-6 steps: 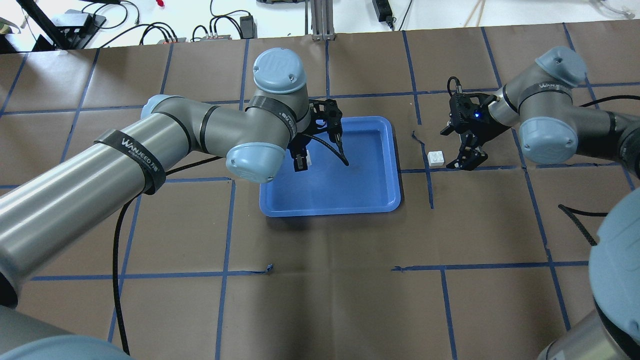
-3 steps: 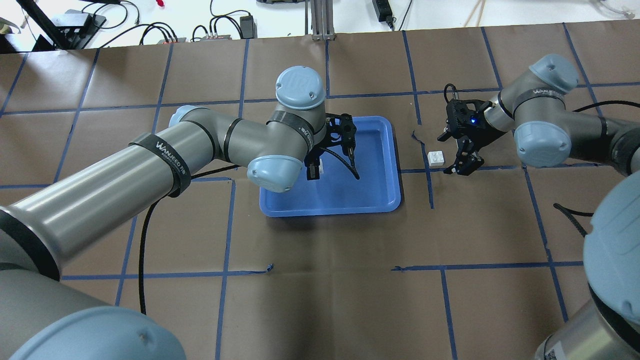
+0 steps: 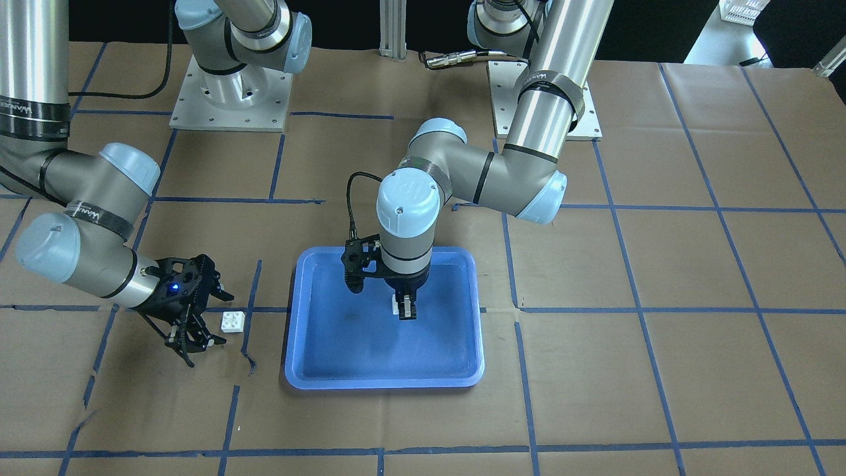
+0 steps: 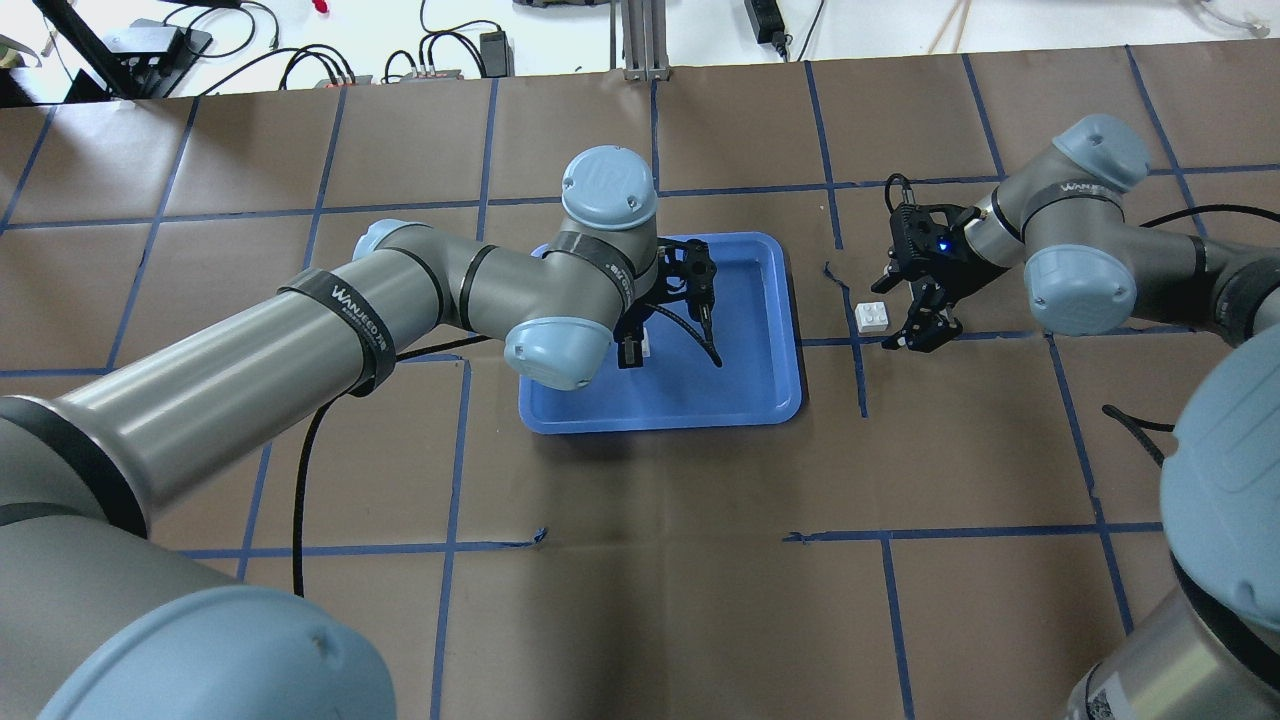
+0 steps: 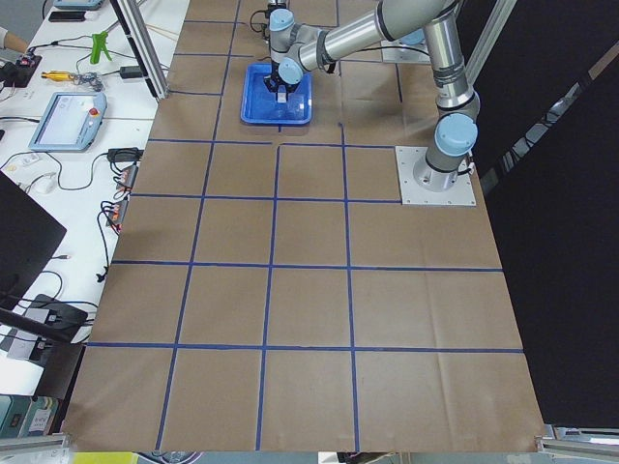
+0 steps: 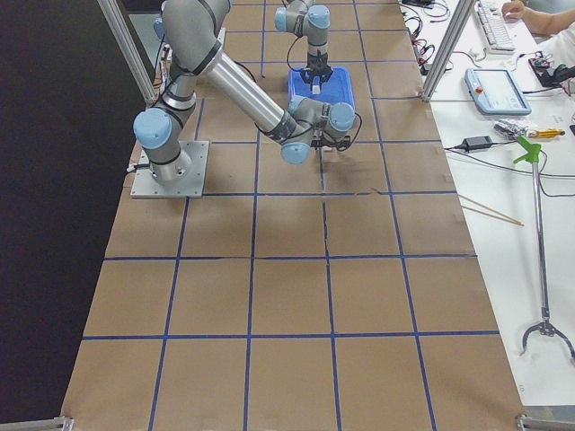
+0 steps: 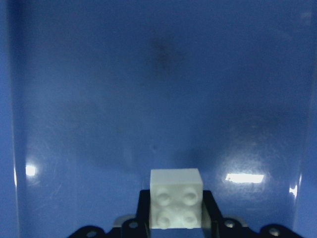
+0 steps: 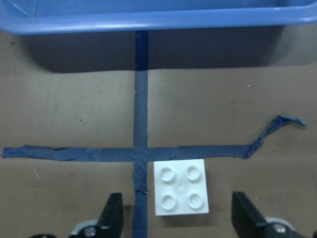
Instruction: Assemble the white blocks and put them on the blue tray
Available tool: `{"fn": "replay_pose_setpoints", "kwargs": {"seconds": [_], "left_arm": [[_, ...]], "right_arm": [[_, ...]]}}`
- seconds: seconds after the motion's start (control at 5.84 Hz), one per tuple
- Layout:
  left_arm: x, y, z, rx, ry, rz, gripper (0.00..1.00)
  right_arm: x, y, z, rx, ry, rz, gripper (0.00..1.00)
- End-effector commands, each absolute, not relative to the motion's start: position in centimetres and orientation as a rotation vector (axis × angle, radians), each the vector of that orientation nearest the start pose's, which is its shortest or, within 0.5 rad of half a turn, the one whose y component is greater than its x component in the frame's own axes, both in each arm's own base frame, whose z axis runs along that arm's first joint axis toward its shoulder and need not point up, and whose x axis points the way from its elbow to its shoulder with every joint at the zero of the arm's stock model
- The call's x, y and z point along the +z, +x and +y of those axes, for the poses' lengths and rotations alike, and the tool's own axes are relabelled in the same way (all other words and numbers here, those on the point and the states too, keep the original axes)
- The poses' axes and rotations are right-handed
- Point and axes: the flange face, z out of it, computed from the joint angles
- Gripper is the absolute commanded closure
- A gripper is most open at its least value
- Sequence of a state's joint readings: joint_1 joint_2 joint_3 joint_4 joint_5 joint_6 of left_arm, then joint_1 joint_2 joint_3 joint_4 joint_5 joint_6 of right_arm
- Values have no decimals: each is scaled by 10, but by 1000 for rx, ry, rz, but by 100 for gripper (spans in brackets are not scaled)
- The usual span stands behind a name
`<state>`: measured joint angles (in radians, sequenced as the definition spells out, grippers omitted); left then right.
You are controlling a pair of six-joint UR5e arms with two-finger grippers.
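Observation:
The blue tray lies mid-table and also shows in the front view. My left gripper is shut on one white block and holds it low over the tray's left part. The left wrist view shows this block, studs toward the camera, above the tray floor. The other white block lies studs-up on the table, right of the tray. My right gripper is open just beside it. In the right wrist view this block sits between the spread fingers.
Brown paper with blue tape lines covers the table. A loose curl of tape lies near the block on the table. The tray rim is just beyond that block. Cables and gear lie beyond the table's far edge.
My left arm has carried its white block rightward and a little nearer over the tray. My right gripper has shifted slightly left, closer to the block on the table.

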<state>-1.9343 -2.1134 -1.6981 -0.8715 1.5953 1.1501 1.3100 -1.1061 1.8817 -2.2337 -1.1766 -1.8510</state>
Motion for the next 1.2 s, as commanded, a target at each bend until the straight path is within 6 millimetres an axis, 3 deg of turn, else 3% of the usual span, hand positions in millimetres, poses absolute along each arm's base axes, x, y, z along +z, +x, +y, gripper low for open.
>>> {"fn": "replay_pose_setpoints", "kwargs": {"seconds": [0.0,0.34,0.51,0.68,0.86,1.03], "left_arm": [[185,-346,-542,-24,2130,2266,79],[186,-347,-541,-28,2131,2264,19],[194,-346,-540,-30,2130,2262,9],[225,-342,-537,-53,2116,2255,9],[277,-336,-527,-5,2117,2269,9],[340,-316,-526,53,2095,2317,9]], "right_arm": [[168,21,-588,-435,-2015,2006,48],[171,21,-588,-440,-2020,2008,53],[173,21,-589,-442,-2022,2009,54],[172,23,-588,-441,-2025,2003,54],[171,23,-588,-440,-2024,2003,53],[171,24,-588,-439,-2025,2001,53]]}}
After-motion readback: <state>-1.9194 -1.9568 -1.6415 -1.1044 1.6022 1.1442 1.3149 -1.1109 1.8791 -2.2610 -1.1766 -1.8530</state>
